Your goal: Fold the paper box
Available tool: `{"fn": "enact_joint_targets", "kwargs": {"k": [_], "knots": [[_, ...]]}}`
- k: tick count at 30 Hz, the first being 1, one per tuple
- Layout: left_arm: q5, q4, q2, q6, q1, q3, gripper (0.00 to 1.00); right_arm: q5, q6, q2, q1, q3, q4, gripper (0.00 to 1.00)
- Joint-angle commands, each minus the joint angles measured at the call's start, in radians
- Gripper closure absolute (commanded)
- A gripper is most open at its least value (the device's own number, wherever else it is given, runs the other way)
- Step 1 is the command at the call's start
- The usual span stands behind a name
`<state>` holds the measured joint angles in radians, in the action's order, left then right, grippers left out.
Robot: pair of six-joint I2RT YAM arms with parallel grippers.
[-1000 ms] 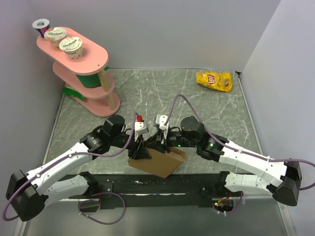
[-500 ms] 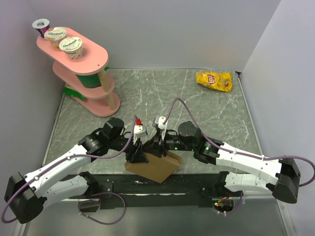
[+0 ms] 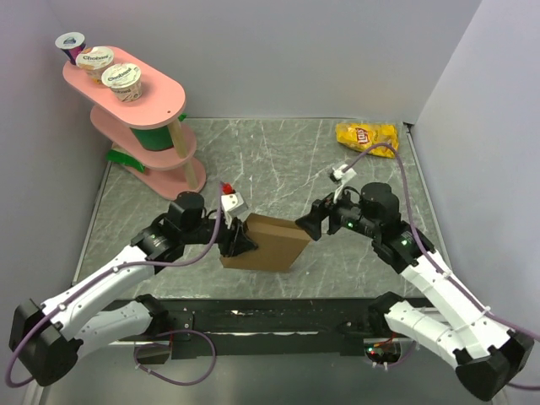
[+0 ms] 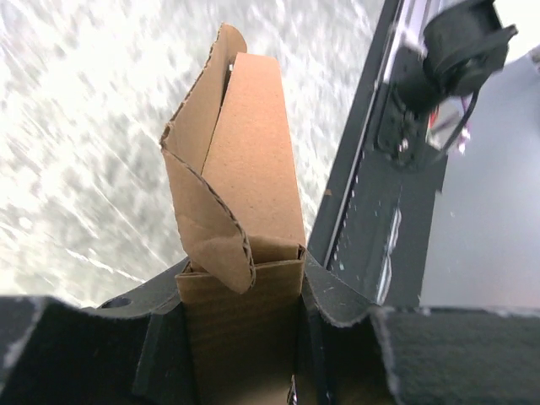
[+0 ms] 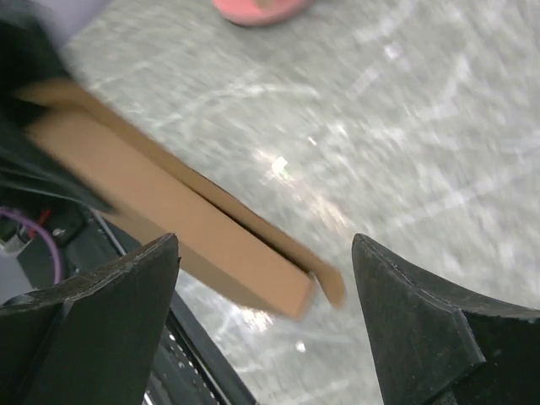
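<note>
The paper box (image 3: 274, 242) is a small brown cardboard box near the table's front middle, partly folded with a loose curled flap (image 4: 207, 228). My left gripper (image 3: 239, 244) is shut on the box's left end; its fingers (image 4: 333, 291) press the cardboard on both sides. In the right wrist view the box (image 5: 177, 224) lies below and ahead of my right gripper (image 5: 266, 283). That gripper (image 3: 309, 226) stands wide open just off the box's right end, touching nothing.
A pink tiered stand (image 3: 143, 126) with yogurt cups (image 3: 121, 78) stands at the back left. A yellow chip bag (image 3: 368, 138) lies at the back right. A black rail (image 4: 363, 169) runs along the table's near edge, close to the box.
My right gripper has let go of the box, opened wide and pulled back to the right. The box now stands more level, still held by my left gripper.
</note>
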<state>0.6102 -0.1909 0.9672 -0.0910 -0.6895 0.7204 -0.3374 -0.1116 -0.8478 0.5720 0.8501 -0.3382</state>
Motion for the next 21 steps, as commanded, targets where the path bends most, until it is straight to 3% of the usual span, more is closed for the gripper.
{"fn": "enact_joint_targets", "kwargs": {"k": [1,10,13,21], "knots": [[-0.006,0.107,-0.076,-0.013,0.013,0.002,0.92,-0.120,-0.057,0.001,-0.151,-0.088,-0.058,0.12],[0.043,0.125,-0.082,-0.015,0.021,-0.004,0.92,-0.163,-0.082,0.015,-0.230,-0.146,0.013,0.21],[0.046,0.130,-0.085,-0.016,0.021,-0.006,0.92,-0.187,-0.089,0.016,-0.233,-0.144,0.034,0.32],[0.057,0.136,-0.097,-0.018,0.021,-0.013,0.92,-0.216,-0.109,0.000,-0.236,-0.168,0.071,0.45]]}}
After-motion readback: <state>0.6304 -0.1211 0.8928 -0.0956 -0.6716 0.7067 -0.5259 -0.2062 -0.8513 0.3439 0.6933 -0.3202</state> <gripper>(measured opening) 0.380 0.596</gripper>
